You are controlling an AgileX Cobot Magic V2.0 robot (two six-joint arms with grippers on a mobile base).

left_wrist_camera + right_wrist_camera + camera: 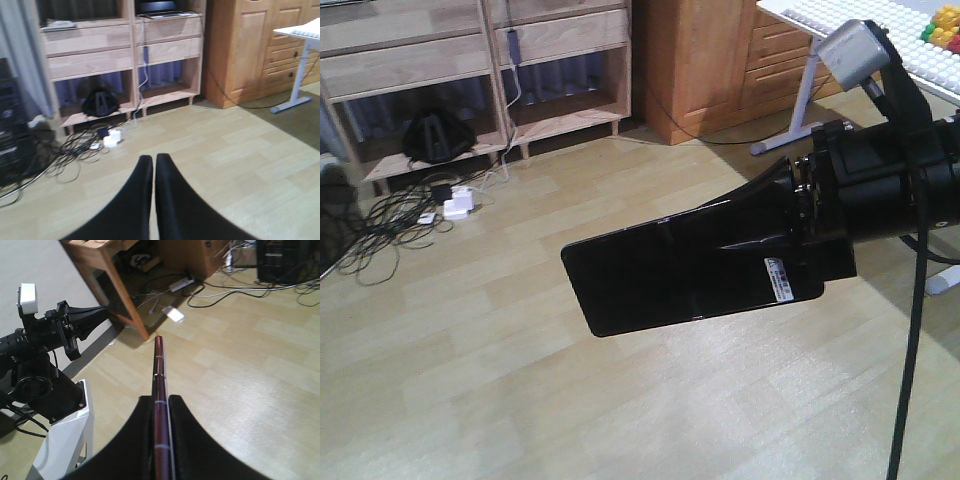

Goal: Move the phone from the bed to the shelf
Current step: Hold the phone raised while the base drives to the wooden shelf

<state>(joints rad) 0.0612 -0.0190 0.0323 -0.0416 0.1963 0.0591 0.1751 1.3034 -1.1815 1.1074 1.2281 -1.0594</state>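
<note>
While it hangs in mid-air over the floor, the phone [655, 280] is pinched at one end by the right gripper [160, 401]. In the front view its glossy black face is turned to the camera. Its long axis runs left to right, and the free end points left. A crease crosses its middle, and a small white sticker [780, 279] sits near the held end. The right wrist view shows the phone edge-on, a thin reddish rim clamped between the two black fingers [137, 440], one against each face. The rest of the slab projects past the tips toward the far side. It touches nothing but those fingers.

The left gripper [153, 159] holds nothing. Its fingers are pressed together with only a hairline seam between them, and they point over the floor toward the shelf.

The shelf [560, 35] stands at the far left, well apart from the phone. It has pale plank boards and open compartments. A black object [437, 135] sits in the low left compartment; what it is cannot be told. Dark cables [390, 215] and white plugs [457, 205] lie on the floor just in front. Right of the shelf is an orange-brown cabinet [705, 70]. At the far right, a white table [804, 100] carries coloured blocks [942, 30]. The floor [520, 400] is pale wood laminate.
</note>
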